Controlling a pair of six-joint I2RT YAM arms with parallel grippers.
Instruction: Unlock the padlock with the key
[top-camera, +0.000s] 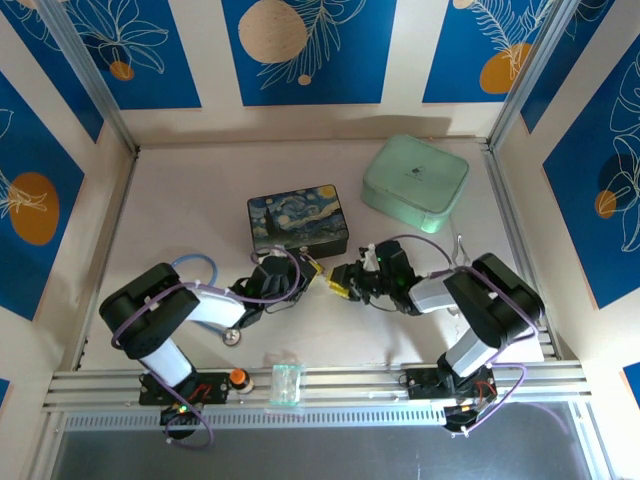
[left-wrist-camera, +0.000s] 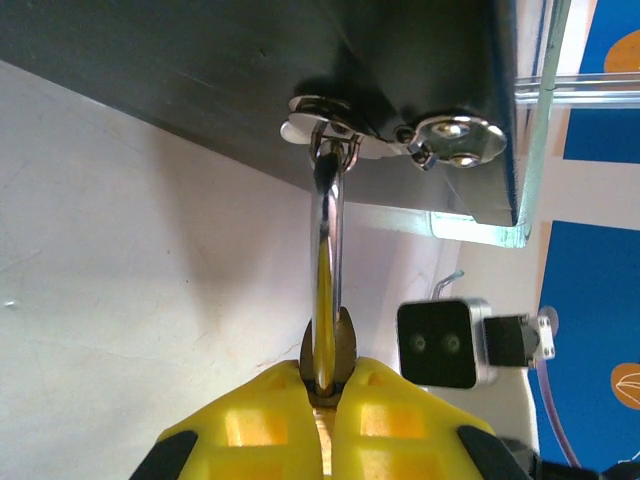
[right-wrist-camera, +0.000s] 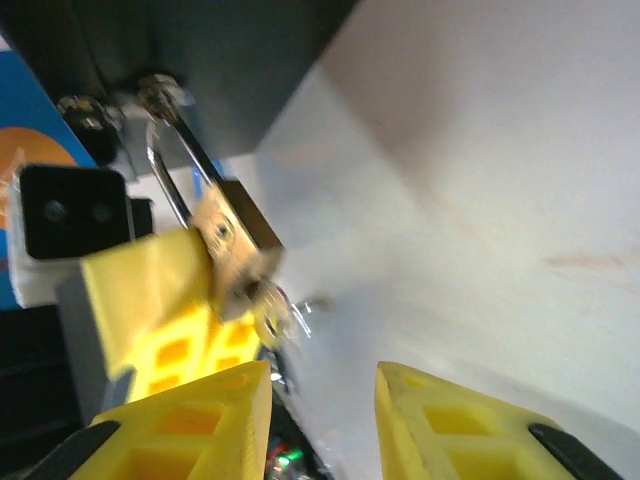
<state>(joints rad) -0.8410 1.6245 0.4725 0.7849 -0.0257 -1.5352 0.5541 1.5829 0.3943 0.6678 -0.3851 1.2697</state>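
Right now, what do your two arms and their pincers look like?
The left arm and right arm have black joint housings, silvery-white links and purple cables looping alongside. The left pincer and right pincer each carry two bright yellow fingers with square recessed pockets, on black mounts.

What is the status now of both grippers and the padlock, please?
Left gripper shut on padlock body, shackle through tin clasp. Right gripper open, near key, which seems seated in the lock; blurred. Nothing in between.

padlock (right-wrist-camera: 235, 245): brass-gold | tin (top-camera: 298, 220): dark blue, swirls | key (right-wrist-camera: 272, 320): probably silver
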